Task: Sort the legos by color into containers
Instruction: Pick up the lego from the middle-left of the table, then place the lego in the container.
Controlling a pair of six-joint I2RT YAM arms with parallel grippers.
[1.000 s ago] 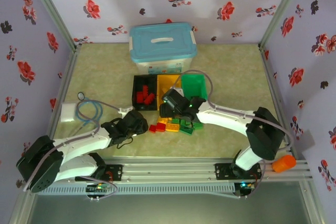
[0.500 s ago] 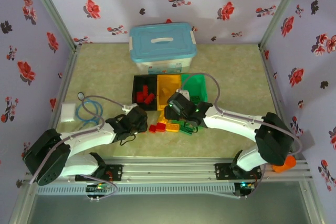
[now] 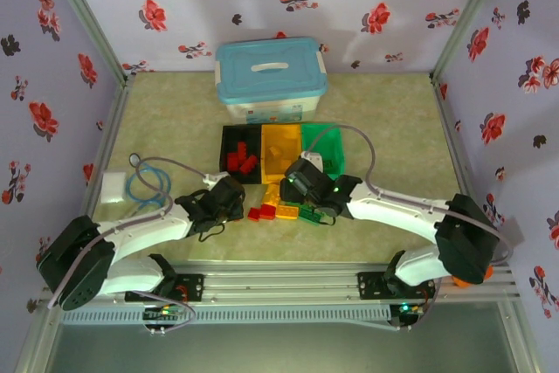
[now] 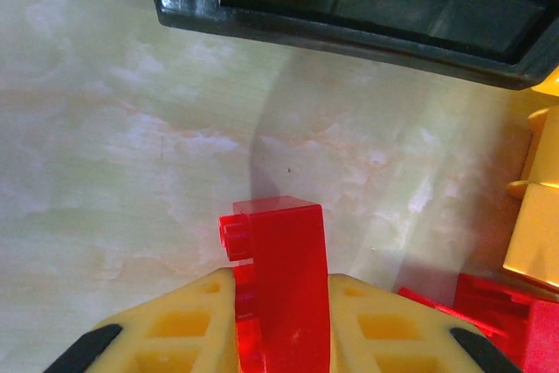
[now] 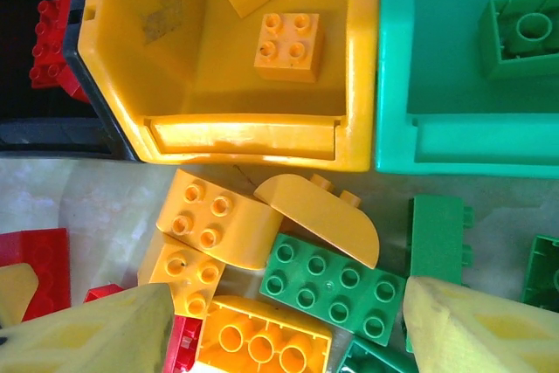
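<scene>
Overhead, top view: three containers are sitting in a row at mid-table, black bin (image 3: 239, 153), orange-yellow bin (image 3: 281, 141) and green bin (image 3: 326, 143). Loose legos (image 3: 281, 211) are lying just in front of them. The left gripper (image 3: 236, 207) is working at the pile's left edge and the right gripper (image 3: 307, 201) is hanging over its right part.

Left wrist view: the fingers (image 4: 188, 329) are pinching a red brick (image 4: 279, 286) on its studded side and the side opposite, pressed tight on it and holding it upright, with the black bin's wall just ahead.

Right wrist view: the jaws are standing spread and gripping nothing above a green brick (image 5: 336, 286) and a rounded orange-yellow brick (image 5: 319, 216), both near the bin fronts. Two orange-yellow bricks are already lying in the orange-yellow bin.

Handling (a judgement): the bricks are looking light, rigid and glossy, so they are likely slippery. Flat opposite side walls are offering the best hold. Studs and curved tops are risking a squirt-out.
</scene>
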